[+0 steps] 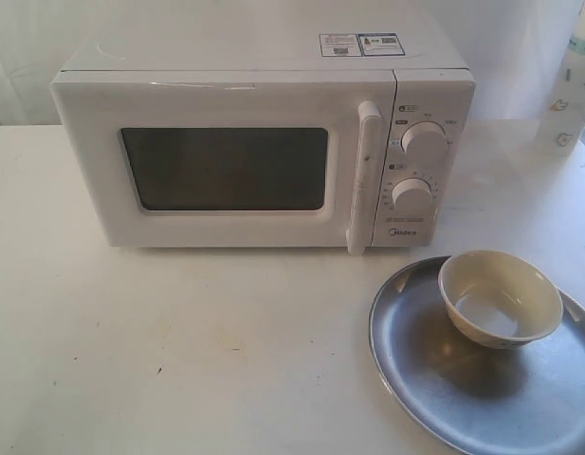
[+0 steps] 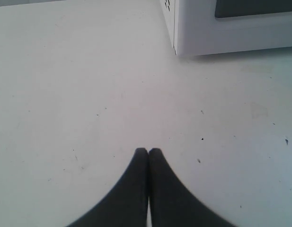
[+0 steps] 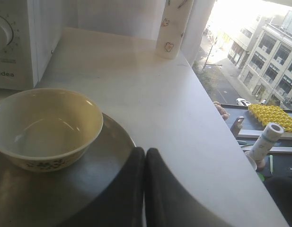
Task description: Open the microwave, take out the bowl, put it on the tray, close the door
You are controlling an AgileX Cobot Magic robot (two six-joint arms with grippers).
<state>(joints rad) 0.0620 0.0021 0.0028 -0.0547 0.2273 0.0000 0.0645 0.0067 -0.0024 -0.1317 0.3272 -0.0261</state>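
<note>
The white microwave (image 1: 264, 142) stands at the back of the table with its door (image 1: 221, 166) shut and the bar handle (image 1: 364, 175) upright. Right of it in front lies the silver tray (image 1: 444, 389), and the cream bowl (image 1: 501, 297) stands upright on it, empty. In the right wrist view the bowl (image 3: 46, 127) sits on the tray (image 3: 112, 142), with my right gripper (image 3: 145, 150) shut and empty above the tray's rim, apart from the bowl. My left gripper (image 2: 148, 151) is shut over bare table, well short of the microwave's corner (image 2: 176, 47). Neither gripper shows in the exterior view.
A pale bottle (image 1: 567, 85) with small prints stands at the back right of the table, also seen as the bottle (image 3: 172, 28) near the table's far edge. The table's right edge (image 3: 221, 137) drops off toward a window.
</note>
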